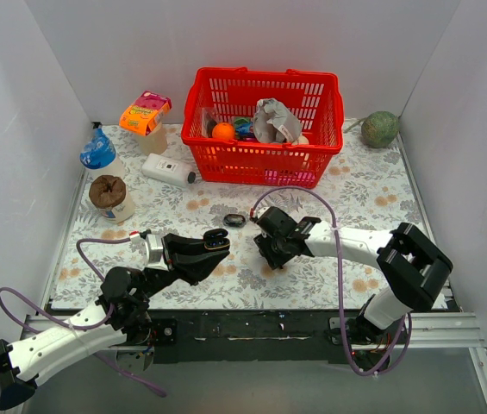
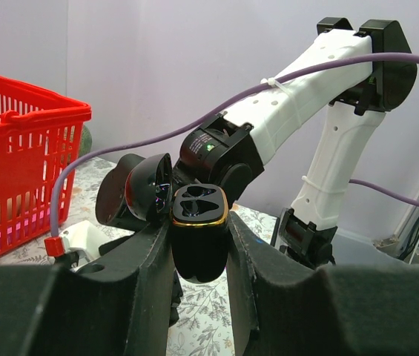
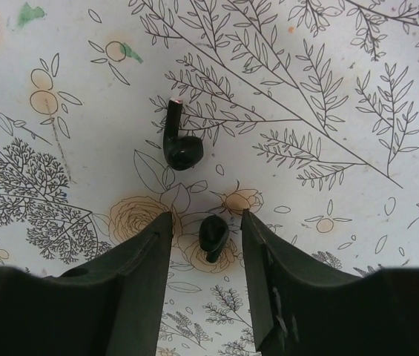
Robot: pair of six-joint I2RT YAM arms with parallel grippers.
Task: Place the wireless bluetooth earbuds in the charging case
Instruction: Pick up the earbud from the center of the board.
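My left gripper (image 1: 212, 247) is shut on the black charging case (image 1: 217, 240) and holds it above the table. In the left wrist view the case (image 2: 199, 256) sits upright between the fingers (image 2: 139, 274). Its gold-rimmed top shows two empty wells, and its lid (image 2: 147, 190) is flipped open to the left. My right gripper (image 1: 271, 253) points down at the floral tablecloth, open. In the right wrist view one black earbud (image 3: 213, 236) lies between the fingertips (image 3: 159, 231), touching neither. A second earbud (image 3: 180, 145) with a stem lies just beyond. Both are hidden in the top view.
A small black oval ring (image 1: 234, 220) lies on the cloth between the grippers. A red basket (image 1: 265, 166) of items stands behind. A white box with a black cap (image 1: 167, 170), a blue-capped bottle (image 1: 99, 156), a brown-lidded cup (image 1: 109, 197) and an orange pack (image 1: 145, 113) are at the left. A green ball (image 1: 380, 129) is at the back right.
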